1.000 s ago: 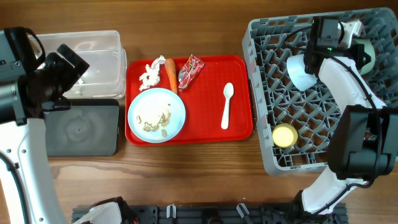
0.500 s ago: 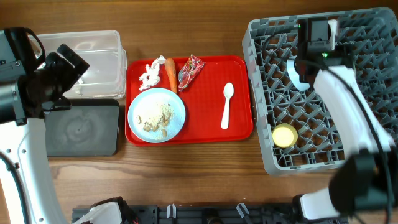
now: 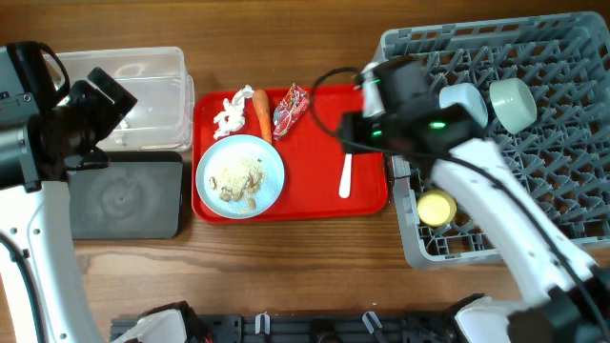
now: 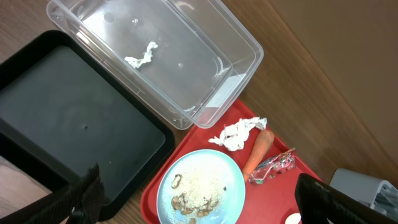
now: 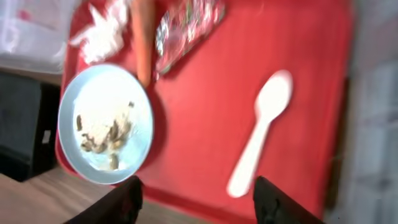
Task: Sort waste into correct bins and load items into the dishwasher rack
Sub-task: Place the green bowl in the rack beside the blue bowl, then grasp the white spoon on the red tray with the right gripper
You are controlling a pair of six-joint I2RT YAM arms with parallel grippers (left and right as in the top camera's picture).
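A light blue plate [image 3: 240, 175] carrying beige food scraps [image 3: 238, 183] lies on the red tray [image 3: 315, 195]. Behind it lie a crumpled white tissue [image 3: 229, 112], a carrot piece [image 3: 261, 112] and a red wrapper [image 3: 291, 107]. My right gripper [image 5: 202, 205] hangs open over the tray's right part, above the white spoon [image 5: 260, 134]; the arm hides the spoon's bowl from overhead. In the grey rack [image 3: 534, 191] sit a pale blue-white bowl [image 3: 464, 98], a pale green bowl [image 3: 512, 102] and a yellow cup [image 3: 437, 207]. My left gripper [image 4: 199, 208] is open and empty, high above the clear tub.
The clear tub [image 4: 155, 56] holds one white tissue scrap [image 4: 142, 55]. The black tray [image 4: 68, 124] sits right in front of it, both left of the red tray. The rack stands against the red tray's right edge.
My right arm has swung left from over the rack to above the red tray, and its jaws have opened. The pale green bowl now sits free in the rack. The left arm has not moved.
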